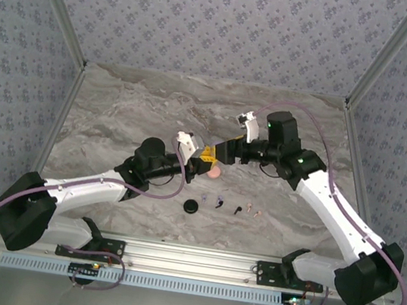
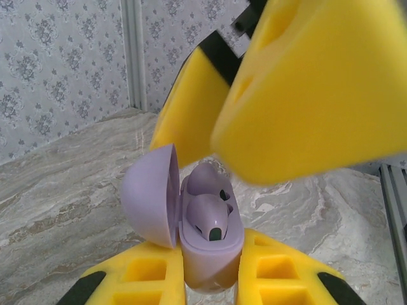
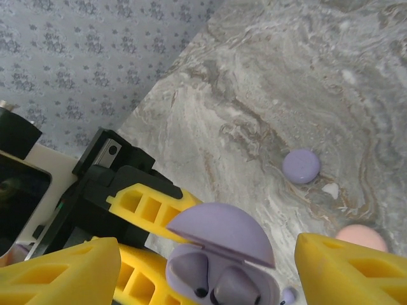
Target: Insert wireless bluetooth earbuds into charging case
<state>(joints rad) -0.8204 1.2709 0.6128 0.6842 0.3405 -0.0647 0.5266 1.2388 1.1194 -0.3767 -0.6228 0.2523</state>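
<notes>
Patterned wallpaper panels enclose a grey marbled tabletop (image 1: 119,101), and both arms meet over its middle. Left jaws: closed firmly on the lower body of the lilac charging case (image 2: 211,260), one yellow finger (image 2: 280,273) on each flank, with the case on its side and its mouth turned toward the right arm (image 1: 327,194). The lid (image 2: 149,194) stands open to one side on its hinge. Two lilac earbuds (image 2: 210,219) lie in the wells, one beside the other, and look seated (a judgement; how deep they sit cannot be confirmed). Right jaws: spread wide and holding nothing, with the fingers (image 2: 318,89) straddling the case mouth from above and apart from it. Key relation: the case lies directly between and just ahead of the right jaws, its long axis running from the left jaws toward the right jaws, and the open lid hangs off to the side of the wells. Any closing push on the lid would fall to the right arm, since the left arm (image 1: 99,187) is occupied with the hold. The left wrist view gives the buds and the lid plainly. The right wrist view adds what lies beneath: a lilac disc (image 3: 301,166) and a pink disc (image 3: 361,236) on the tabletop. The overhead view adds a black disc (image 1: 192,206) and a short row of tiny loose buds (image 1: 237,209) nearer the arm bases, well apart from the case.
</notes>
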